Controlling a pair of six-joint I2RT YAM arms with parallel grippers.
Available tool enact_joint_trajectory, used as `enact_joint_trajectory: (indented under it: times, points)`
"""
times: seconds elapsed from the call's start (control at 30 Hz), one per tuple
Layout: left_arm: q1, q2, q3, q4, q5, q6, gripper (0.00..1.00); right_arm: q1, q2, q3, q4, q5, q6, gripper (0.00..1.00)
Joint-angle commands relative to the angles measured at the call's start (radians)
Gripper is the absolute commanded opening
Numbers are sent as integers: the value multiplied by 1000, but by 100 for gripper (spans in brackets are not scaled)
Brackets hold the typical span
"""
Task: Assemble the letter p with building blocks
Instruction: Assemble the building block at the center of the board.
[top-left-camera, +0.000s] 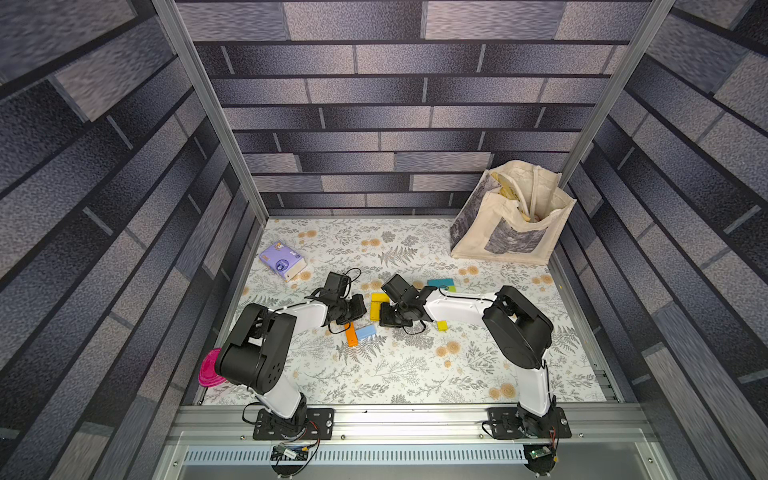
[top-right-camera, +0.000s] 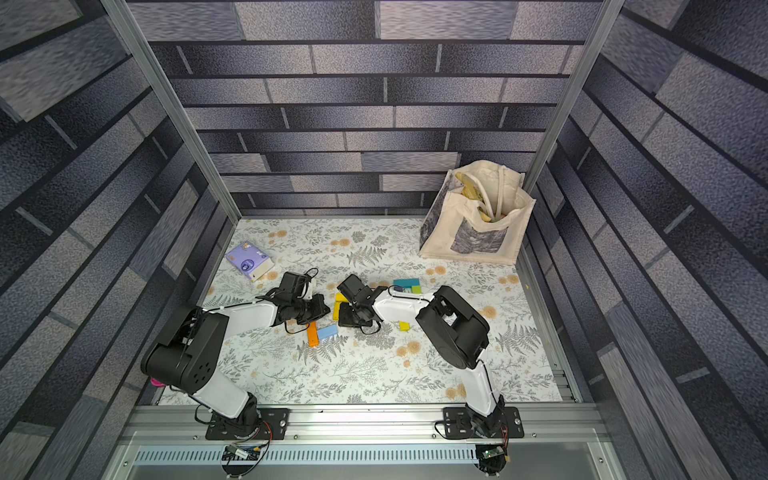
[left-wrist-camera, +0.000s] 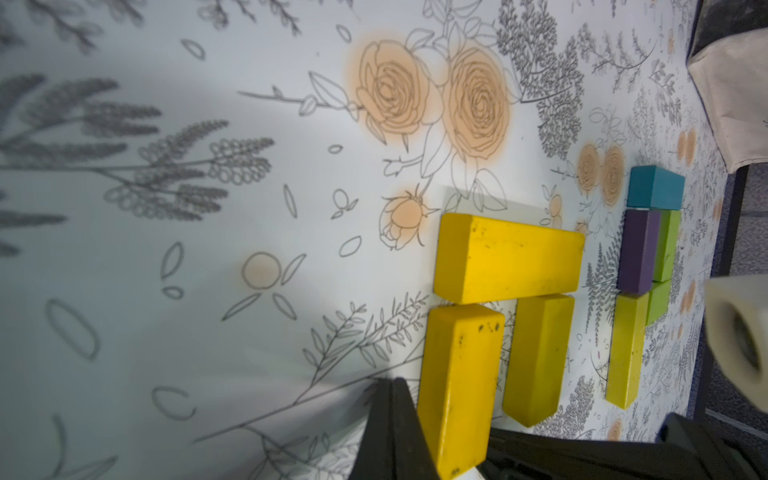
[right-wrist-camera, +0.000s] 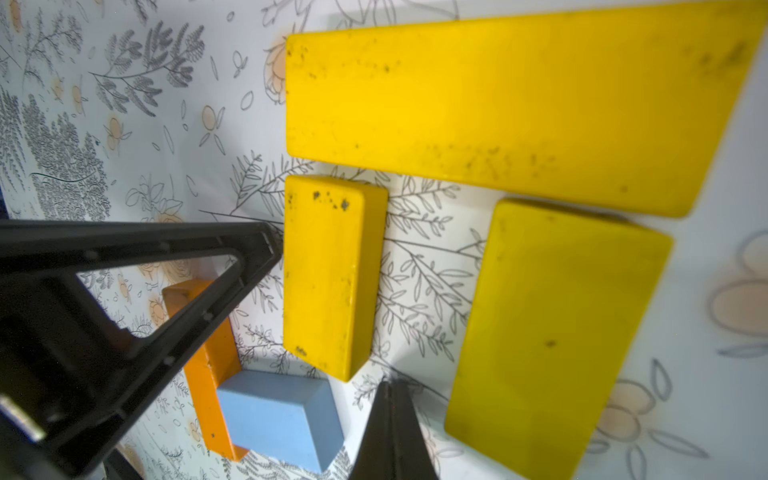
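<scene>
Building blocks (left-wrist-camera: 507, 257): two short yellow ones lay just beside a long one, with an open gap between them. Your left gripper (left-wrist-camera: 392, 386) flanked them and your right gripper (right-wrist-camera: 388, 388) faced the gap, both pinched shut and empty.

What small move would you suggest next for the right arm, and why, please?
Probably open the shut right gripper and reach for the light blue block beside it: the long yellow block and two short yellow blocks form an open loop, needing a piece across the free ends.
</scene>
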Motion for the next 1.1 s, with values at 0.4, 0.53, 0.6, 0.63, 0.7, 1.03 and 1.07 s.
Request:
enact_joint_trajectory:
  times: [0.4, 0.53, 0.6, 0.63, 0.7, 1.03, 1.07]
  points:
    - [-3, 9, -30, -27, -18, -16, 0, 24, 5, 1, 6, -45, 31, 0]
    - [-9, 13, -42, -4, -18, -32, 0, 25, 11, 6, 3, -50, 29, 0]
    - [-13, 16, -47, 4, -19, -38, 0, 26, 15, 13, 0, -56, 28, 0]
    - [-15, 17, -47, 5, -20, -39, 0, 26, 15, 15, 3, -58, 29, 0]
    - [-16, 21, -46, 6, -19, -39, 0, 25, 15, 21, 2, -60, 29, 0]
    - [-18, 54, -29, 10, -5, -31, 0, 26, 73, 58, -7, -64, 28, 0]
    - [-19, 55, -28, 10, -7, -31, 0, 25, 71, 58, -10, -60, 29, 0]
